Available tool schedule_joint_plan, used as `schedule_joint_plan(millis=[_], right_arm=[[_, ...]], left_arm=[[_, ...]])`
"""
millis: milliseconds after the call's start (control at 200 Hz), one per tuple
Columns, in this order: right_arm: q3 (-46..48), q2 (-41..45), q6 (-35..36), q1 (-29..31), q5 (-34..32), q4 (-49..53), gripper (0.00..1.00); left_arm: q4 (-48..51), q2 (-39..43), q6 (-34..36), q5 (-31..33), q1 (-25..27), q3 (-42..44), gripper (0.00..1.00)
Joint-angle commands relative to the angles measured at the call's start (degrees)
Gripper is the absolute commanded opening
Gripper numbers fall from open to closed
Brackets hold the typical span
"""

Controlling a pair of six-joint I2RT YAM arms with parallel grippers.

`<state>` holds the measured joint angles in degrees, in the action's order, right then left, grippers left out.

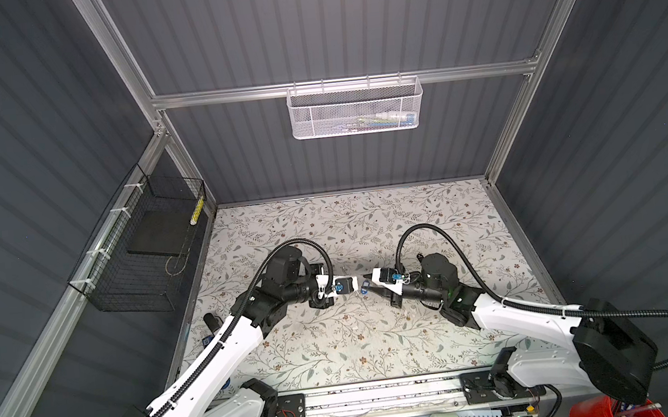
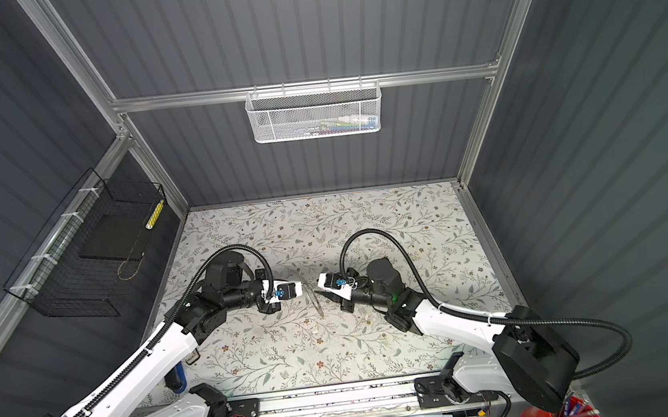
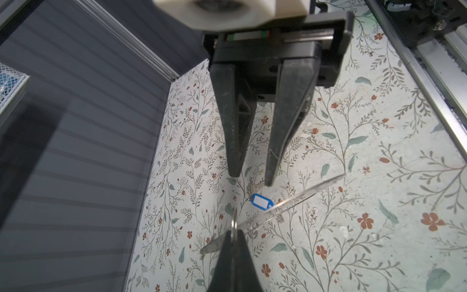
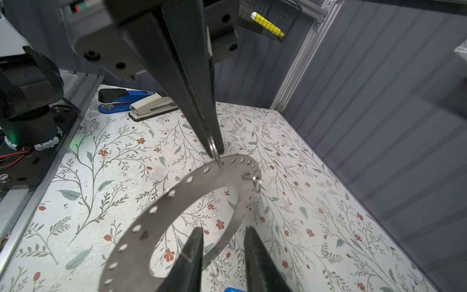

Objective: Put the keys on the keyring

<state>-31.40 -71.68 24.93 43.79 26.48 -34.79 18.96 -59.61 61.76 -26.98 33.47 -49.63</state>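
At mat centre, left gripper (image 4: pixel 214 149) pinches shut a split ring (image 3: pixel 234 220) on the perforated keyring (image 4: pixel 177 194), right gripper (image 3: pixel 252 179) spread, empty, tips high above the blue-tagged key (image 3: pixel 254 187) lying there: mid-air step, next needs a clean pinch; floral mat (image 1: pixel 337 351), staplers (image 4: pixel 136 103) 8 o'clock, mesh basket (image 1: pixel 356 109) 12 o'clock.

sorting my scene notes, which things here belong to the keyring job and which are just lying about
Job: small silver key; small steel split ring pinched by left gripper; flat perforated metal ring; blue plastic tag.
Lying about: blue stapler; beige stapler; yellow marker.
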Motion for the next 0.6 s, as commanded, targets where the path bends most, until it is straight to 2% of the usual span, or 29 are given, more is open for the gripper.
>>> schedule_joint_plan(millis=[0,375,595], right_arm=[[-0.58,-0.47,1.72,0.5,2.0,-3.17,0.28],[-2.89,-1.96,0.94,0.95,1.76,-4.88,0.24],[-3.98,-2.07,0.74,1.12,1.56,-4.23,0.25]], left_arm=[[-2.78,0.83,4.35,-1.79,0.45,0.64,0.0],[-2.57,0.13,4.31,-5.48,0.45,0.76,0.0],[-2.4,-0.75,2.48,-7.01,0.45,0.01,0.0]])
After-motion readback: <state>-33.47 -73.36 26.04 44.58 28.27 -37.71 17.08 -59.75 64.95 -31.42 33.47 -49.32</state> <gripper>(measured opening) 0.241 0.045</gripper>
